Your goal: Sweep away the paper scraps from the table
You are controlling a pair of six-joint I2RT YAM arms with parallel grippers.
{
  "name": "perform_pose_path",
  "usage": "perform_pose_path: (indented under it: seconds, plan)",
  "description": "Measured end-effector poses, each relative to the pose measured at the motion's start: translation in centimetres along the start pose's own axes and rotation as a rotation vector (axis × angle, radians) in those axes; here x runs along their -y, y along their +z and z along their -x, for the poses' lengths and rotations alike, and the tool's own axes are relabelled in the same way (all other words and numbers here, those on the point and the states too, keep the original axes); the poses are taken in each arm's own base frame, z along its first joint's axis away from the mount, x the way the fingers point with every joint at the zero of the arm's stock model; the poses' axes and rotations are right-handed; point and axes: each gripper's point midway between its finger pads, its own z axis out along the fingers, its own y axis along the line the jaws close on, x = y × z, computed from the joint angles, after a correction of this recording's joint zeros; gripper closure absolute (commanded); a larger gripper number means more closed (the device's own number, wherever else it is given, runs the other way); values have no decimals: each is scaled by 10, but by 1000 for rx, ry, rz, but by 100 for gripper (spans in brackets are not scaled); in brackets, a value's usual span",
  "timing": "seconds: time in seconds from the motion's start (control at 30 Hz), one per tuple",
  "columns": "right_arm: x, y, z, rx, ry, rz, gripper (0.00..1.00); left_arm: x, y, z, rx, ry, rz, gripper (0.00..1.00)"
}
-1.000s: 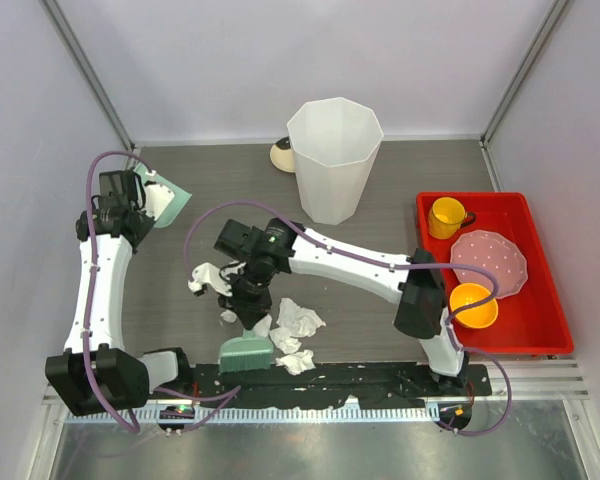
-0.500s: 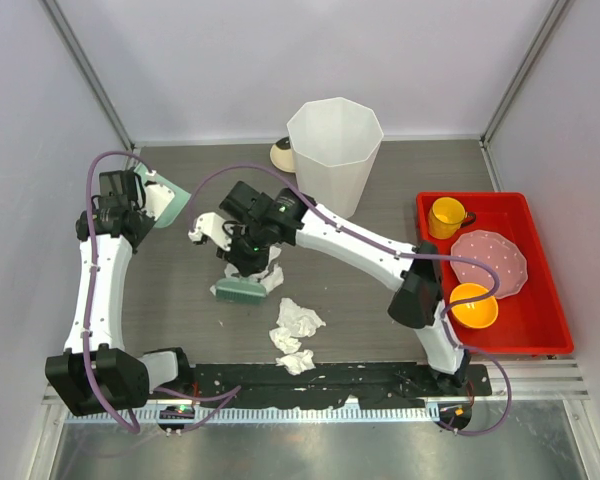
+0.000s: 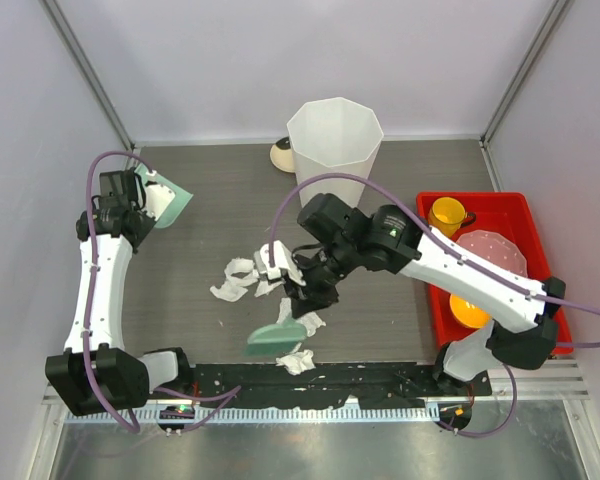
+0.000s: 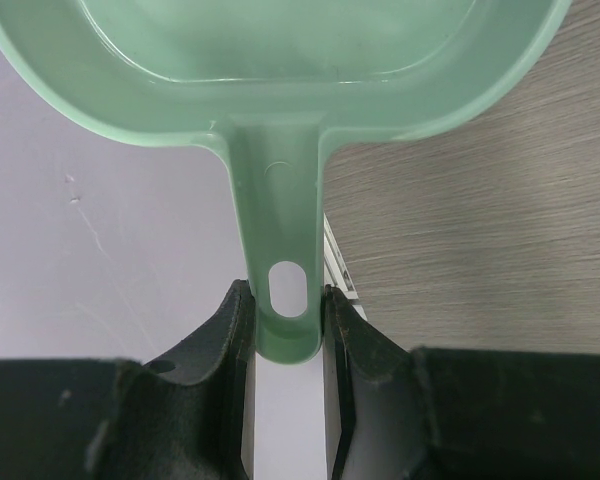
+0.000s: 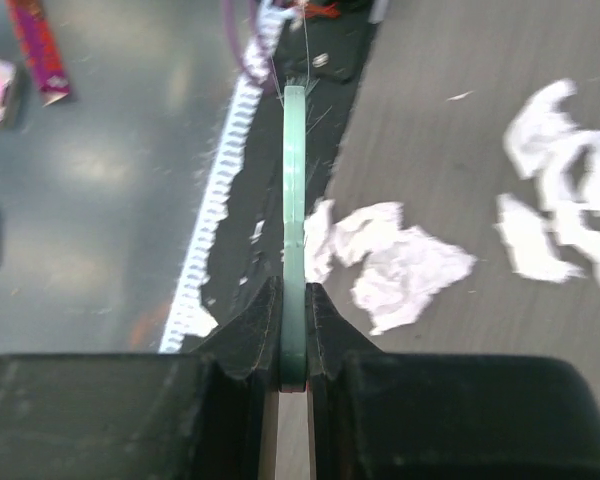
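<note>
We see a white bin at the far edge of the table, with a beige object beside it. At the right edge, a red tray holds a yellow mug, pink plate and orange bowl. A green dustpan is at the far left corner and a green brush by the near edge.

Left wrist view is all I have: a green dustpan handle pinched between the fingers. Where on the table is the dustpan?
Observer: The dustpan is held at the far left corner of the table, by the wall.
Operator: Where are the scraps?
Observer: The scraps lie mid-table, well apart from the dustpan.
Operator: And the right gripper?
Observer: The right gripper is shut on a green brush, raised above the nearer scraps.
</note>
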Motion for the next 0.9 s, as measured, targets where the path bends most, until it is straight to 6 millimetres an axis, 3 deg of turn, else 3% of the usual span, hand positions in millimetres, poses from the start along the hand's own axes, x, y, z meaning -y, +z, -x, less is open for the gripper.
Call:
perform_pose_path:
  seconds: [0.1,0.17,0.3,0.4,0.53,0.67,0.9]
  plan:
    - [-23,5,-22,-38,27,105,99,0,1,0,-1,0,-1,100]
    - [-33,22,-45,-112,83,184,99,1,2,0,-4,1,-4,100]
    - [-43,53,-81,-245,168,297,99,1,3,0,-8,3,-8,100]
    - [-40,69,-96,-317,208,309,99,1,3,0,-8,3,-8,100]
    - [-20,79,-113,-407,244,219,99,2,4,0,-9,4,-9,100]
    - [11,80,-116,-453,262,77,99,5,6,-2,-17,8,-17,100]
    - [79,70,-94,-482,186,-219,99,6,7,-2,-15,9,-21,100]
